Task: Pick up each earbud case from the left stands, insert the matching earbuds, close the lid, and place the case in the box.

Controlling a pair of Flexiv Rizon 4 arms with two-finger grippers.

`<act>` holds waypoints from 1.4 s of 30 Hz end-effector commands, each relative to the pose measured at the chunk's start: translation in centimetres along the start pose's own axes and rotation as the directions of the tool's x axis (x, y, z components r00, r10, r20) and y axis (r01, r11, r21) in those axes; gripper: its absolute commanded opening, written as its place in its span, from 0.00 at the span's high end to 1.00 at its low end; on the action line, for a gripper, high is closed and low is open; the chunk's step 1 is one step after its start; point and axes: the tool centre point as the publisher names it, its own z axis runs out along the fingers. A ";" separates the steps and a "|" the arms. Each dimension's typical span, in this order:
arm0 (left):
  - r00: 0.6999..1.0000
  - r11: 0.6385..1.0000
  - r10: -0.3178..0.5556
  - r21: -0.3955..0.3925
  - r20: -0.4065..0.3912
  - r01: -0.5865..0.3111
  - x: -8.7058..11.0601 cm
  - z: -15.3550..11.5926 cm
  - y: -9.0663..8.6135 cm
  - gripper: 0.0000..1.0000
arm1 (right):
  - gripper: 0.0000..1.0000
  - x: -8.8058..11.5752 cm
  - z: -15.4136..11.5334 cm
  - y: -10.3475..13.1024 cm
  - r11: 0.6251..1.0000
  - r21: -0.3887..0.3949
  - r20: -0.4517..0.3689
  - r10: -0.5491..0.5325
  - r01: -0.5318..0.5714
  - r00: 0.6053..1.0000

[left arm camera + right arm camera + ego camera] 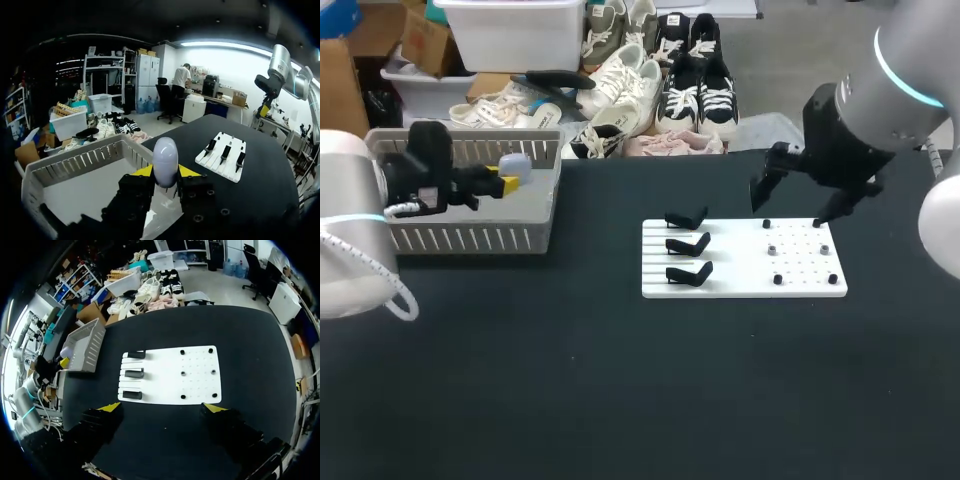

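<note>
Earbud case [165,156] — 1, smooth pale egg-shaped shell, glossy. Pinched upright between yellow tips of left gripper [165,173], over interior of basket [470,238].
Basket: 1, grey plastic, slatted walls, rectangular.
Board [740,265]: 1, flat white, on matte black table [570,380].
Stands [688,245]: 3, black, angled, in column on board's left half.
Pegs [772,250]: 6, small, dark, on board's right half.
Right gripper [796,202] — fingers spread wide, above board's far right edge.

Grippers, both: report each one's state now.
Left gripper: shut on the earbud case.
Right gripper: open, holding nothing.
</note>
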 end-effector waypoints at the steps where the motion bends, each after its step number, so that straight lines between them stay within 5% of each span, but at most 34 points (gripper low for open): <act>1: 0.999 0.996 -0.037 -0.088 -0.021 0.035 0.1 1.1 1.9 1.00 | 0.00 0.4 -0.1 -0.1 1.000 0.003 0.019 0.003 -0.003 1.000; 4: 0.996 0.993 -0.080 -0.088 -0.048 0.075 0.4 1.5 2.4 1.00 | 0.00 0.4 -0.1 -0.1 1.000 0.003 0.019 0.003 -0.003 1.000; 5: 0.995 0.993 -0.087 -0.089 -0.054 0.082 0.5 1.7 2.6 0.89 | 0.00 0.4 -0.1 -0.1 1.000 0.003 0.019 0.003 -0.003 1.000; 6: 0.994 0.992 -0.093 -0.087 -0.058 0.088 0.6 1.8 2.8 0.65 | 0.00 0.4 -0.1 -0.1 1.000 0.003 0.019 0.003 -0.003 1.000; 7: 0.993 0.993 -0.096 -0.078 -0.065 0.091 0.6 1.9 2.9 0.55 | 0.00 0.4 -0.1 -0.1 1.000 0.003 0.019 0.003 -0.003 1.000; 8: 0.993 0.993 -0.096 -0.077 -0.065 0.091 0.6 1.9 2.9 0.30 | 0.00 0.4 -0.1 -0.1 1.000 0.003 0.019 0.003 -0.003 1.000; 10: 0.993 0.994 -0.090 -0.076 -0.074 0.084 0.5 2.0 2.9 0.04 | 0.00 0.4 -0.1 -0.1 1.000 0.003 0.019 0.003 -0.003 1.000; 11: 0.993 0.994 -0.086 -0.076 -0.079 0.080 0.4 2.0 2.9 0.00 | 0.00 0.4 -0.1 -0.1 1.000 0.003 0.019 0.003 -0.003 1.000; 17: 0.997 0.998 0.002 -0.063 -0.081 -0.008 -1.5 1.3 0.7 0.00 | 0.00 0.4 -0.1 -0.1 1.000 0.003 0.019 0.003 -0.003 1.000; 25: 0.995 0.993 0.099 0.063 -0.025 -0.097 -3.8 0.5 -5.6 0.00 | 0.00 0.4 -0.1 -0.1 1.000 0.003 0.019 0.003 -0.003 1.000; 33: 0.991 0.972 0.132 0.200 -0.023 -0.125 -3.6 0.5 -10.9 0.00 | 0.00 0.4 -0.1 -0.1 1.000 0.003 0.019 0.003 -0.003 1.000; 42: 0.989 0.955 0.149 0.258 0.006 -0.145 -3.5 0.4 -14.0 0.00 | 0.00 0.4 -0.1 -0.1 1.000 0.003 0.019 0.003 -0.003 1.000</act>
